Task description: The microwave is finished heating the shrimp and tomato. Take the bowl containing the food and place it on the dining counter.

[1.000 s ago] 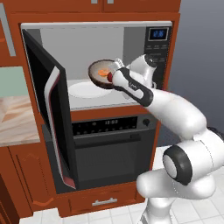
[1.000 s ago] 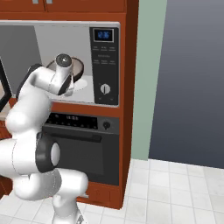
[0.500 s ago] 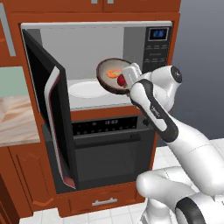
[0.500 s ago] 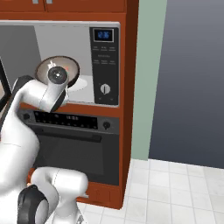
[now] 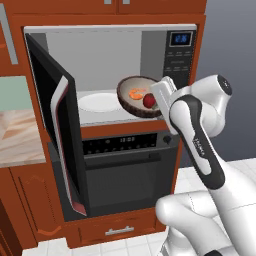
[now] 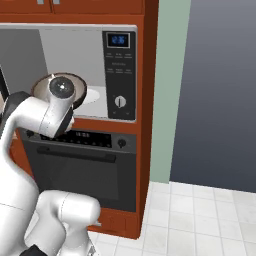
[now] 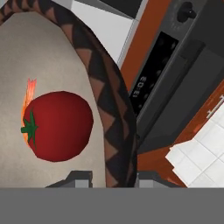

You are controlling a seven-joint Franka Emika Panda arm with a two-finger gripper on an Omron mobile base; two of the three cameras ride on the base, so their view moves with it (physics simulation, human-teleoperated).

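Observation:
My gripper (image 5: 161,98) is shut on the right rim of the dark brown bowl (image 5: 131,102) and holds it in the air in front of the open microwave (image 5: 105,52), tilted towards the base. The orange shrimp (image 5: 135,93) and the red tomato (image 5: 149,101) lie inside it. In the hand view the patterned rim of the bowl (image 7: 109,109) runs down between the fingertips (image 7: 81,178), the tomato (image 7: 59,127) rests against the shrimp (image 7: 28,99), and the gripper (image 7: 114,179) pinches the rim. From the right, the bowl (image 6: 79,93) shows behind the wrist. The dining counter is out of view.
The microwave door (image 5: 57,130) stands swung open to the left. A white round plate (image 5: 99,102) lies inside the cavity. Below is a black oven (image 5: 127,175). A marbled counter stretch (image 5: 15,140) lies at the left. White tiled floor (image 6: 200,215) spreads to the right.
The bowl has come out of the microwave cavity, moving right and slightly down with the gripper, and it tips less towards the base. The arm has folded back.

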